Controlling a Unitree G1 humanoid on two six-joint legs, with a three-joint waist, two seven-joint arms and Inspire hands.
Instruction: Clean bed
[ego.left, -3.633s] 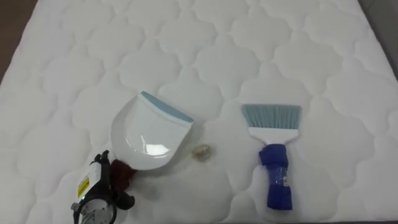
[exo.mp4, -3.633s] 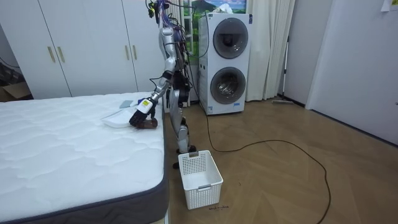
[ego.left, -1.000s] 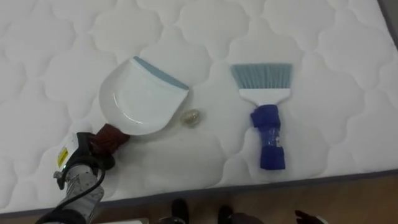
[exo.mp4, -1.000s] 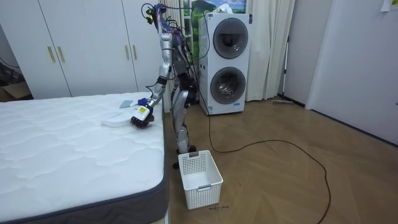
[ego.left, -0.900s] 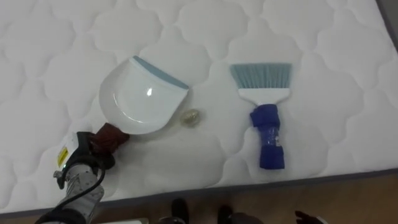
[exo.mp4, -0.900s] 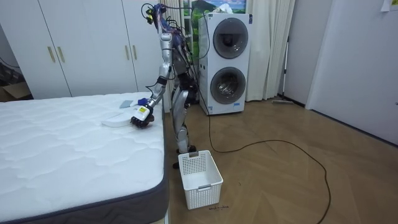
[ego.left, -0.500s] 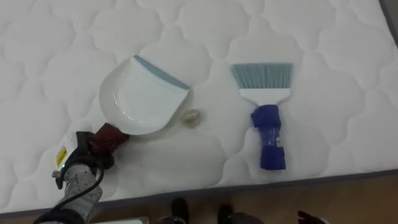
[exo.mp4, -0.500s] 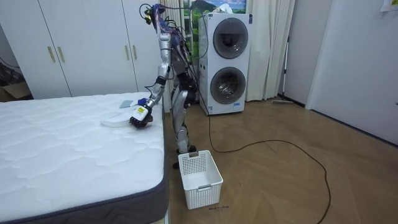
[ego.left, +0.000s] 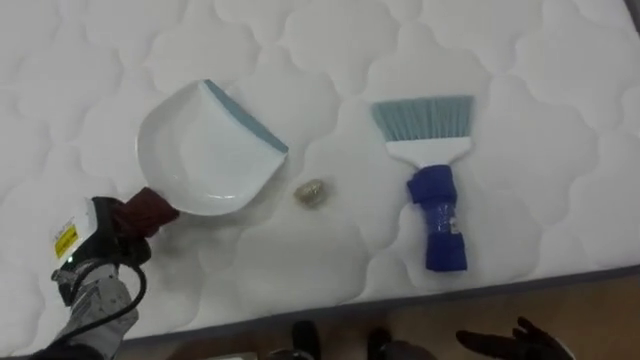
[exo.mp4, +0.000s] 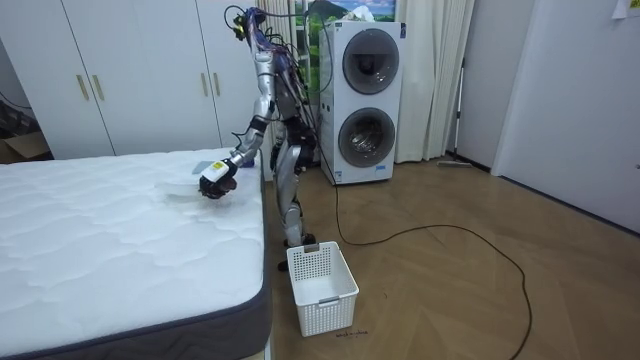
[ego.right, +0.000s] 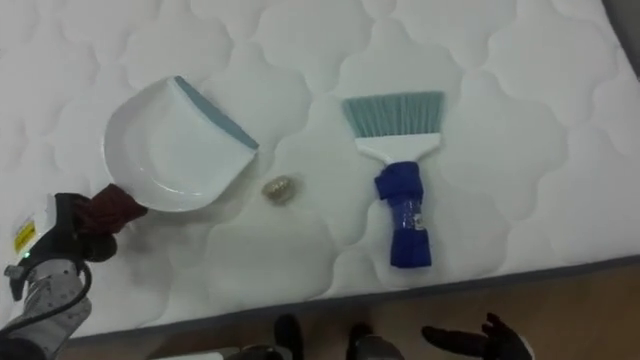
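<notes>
I have my left hand (ego.left: 97, 243) at the near left, fingers curled tight round the dark red handle (ego.left: 150, 210) of the white dustpan (ego.left: 195, 165). That grip is what lets me steer the pan. Its body lies out on the mattress (ego.left: 300, 50) beyond my hand, and its blue lip is turned to the right. I want the lip that way because the thing to clear, a small crumpled scrap (ego.left: 312, 192), sits on the quilting just beside that lip, not touching it.

The brush (ego.left: 433, 190) lies flat further right, well apart from the scrap. Its pale bristles point to the far side and its blue grip points toward the near edge of the bed. That suits me, since the grip end is the one my right hand (ego.left: 515, 340) would meet first. That hand shows at the near right, below the mattress edge and over the floor, fingers spread loosely and holding nothing.

In the room view the robot stands at the side of the bed with its left arm reaching over the mattress. A white basket (exo.mp4: 322, 285) waits on the floor close by, which I take to be where the pan gets emptied.

I judge the sweep is not yet begun, as the scrap is outside the pan and the brush is untouched. The soft surface may let the lip ride over the scrap, so I would press the lip down
</notes>
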